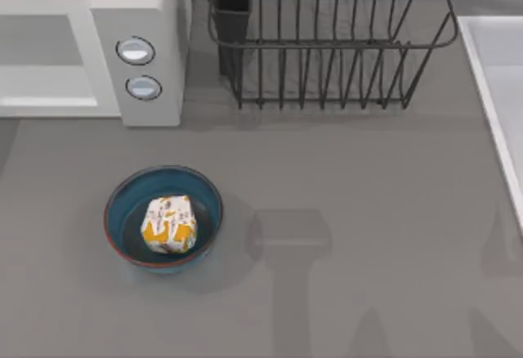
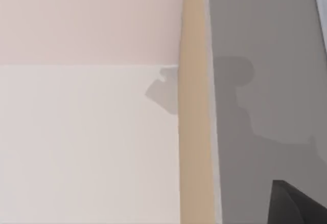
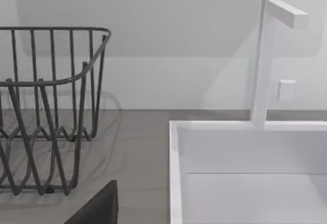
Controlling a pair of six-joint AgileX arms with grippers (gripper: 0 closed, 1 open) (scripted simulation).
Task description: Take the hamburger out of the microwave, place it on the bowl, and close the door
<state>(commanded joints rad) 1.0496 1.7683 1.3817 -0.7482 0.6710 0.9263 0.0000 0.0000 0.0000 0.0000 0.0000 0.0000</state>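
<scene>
The hamburger point(image 1: 170, 224), a white paper bundle with orange-yellow print, lies inside the blue bowl point(image 1: 119, 203) on the grey table, left of centre in the top view. Behind it at the back left stands the white microwave point(image 1: 155, 15) with two round silver knobs. Its door point(image 1: 45, 68) is still open, and the pale grey inside shows through the front frame. A dark part of my left gripper point(image 2: 299, 206) shows at a corner of the left wrist view, over the grey tabletop. A dark part of my right gripper point(image 3: 97, 208) shows in the right wrist view near the rack.
A black wire dish rack point(image 1: 327, 39) with a dark cutlery holder point(image 1: 233, 2) stands at the back centre. A white sink point(image 1: 498, 88) with a white tap point(image 3: 265, 60) runs along the table's right edge. Arm shadows fall on the front of the table.
</scene>
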